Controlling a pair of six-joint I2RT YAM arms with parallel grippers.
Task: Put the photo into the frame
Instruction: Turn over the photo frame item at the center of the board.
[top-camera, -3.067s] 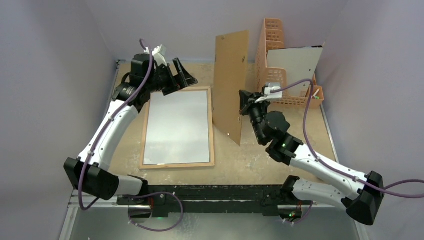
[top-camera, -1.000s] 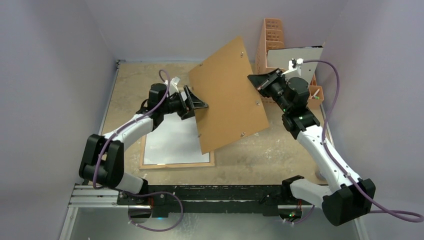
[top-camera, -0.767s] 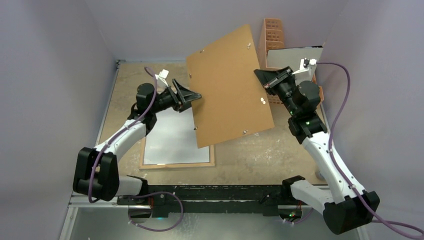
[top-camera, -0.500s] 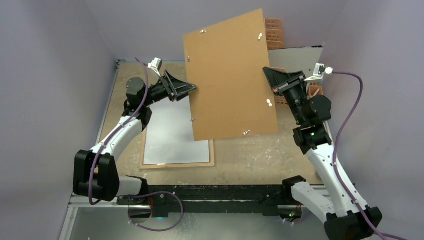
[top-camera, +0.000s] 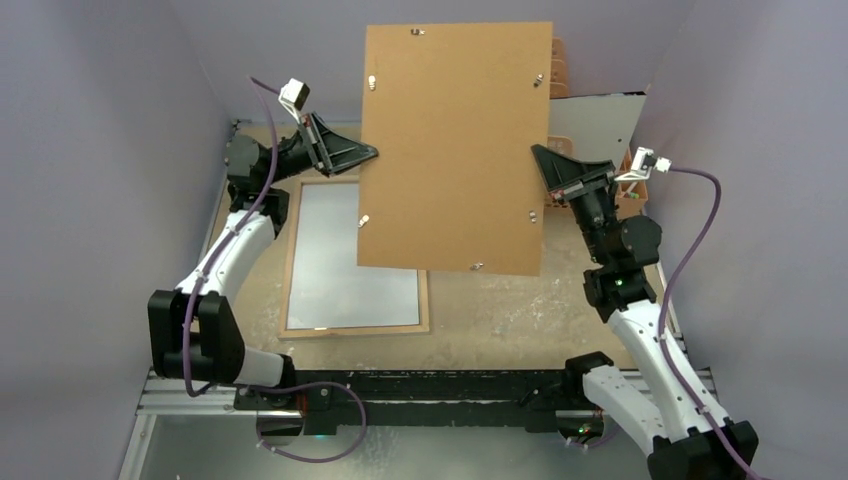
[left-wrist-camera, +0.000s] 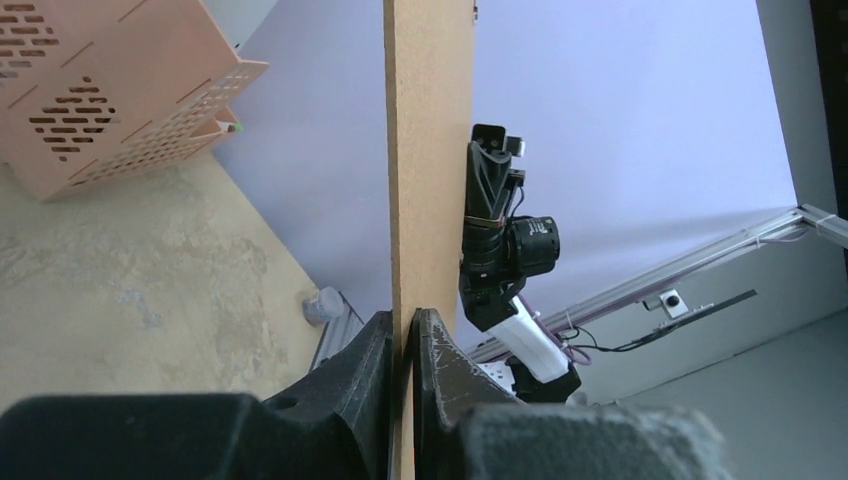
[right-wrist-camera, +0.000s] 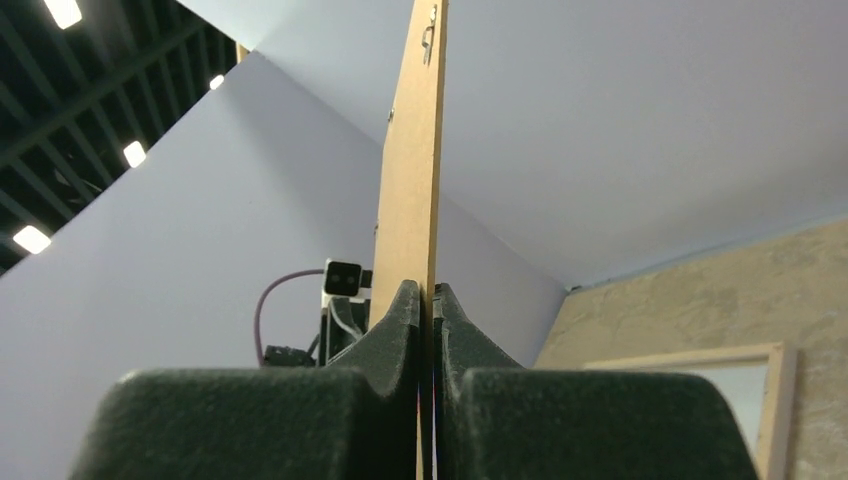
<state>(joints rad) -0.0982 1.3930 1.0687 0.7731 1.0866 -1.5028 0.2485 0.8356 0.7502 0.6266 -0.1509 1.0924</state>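
Top external, left end effector (top-camera: 366, 153), right end effector (top-camera: 538, 153) each clamping board (top-camera: 455, 140), frame (top-camera: 350, 330) corner hidden, apparently beneath.

In the top view the raised backing board (top-camera: 455, 150) hides the upper right corner of the frame (top-camera: 350, 280) and most of the orange basket (top-camera: 557, 70), and the left wrist view's top edge crops it.
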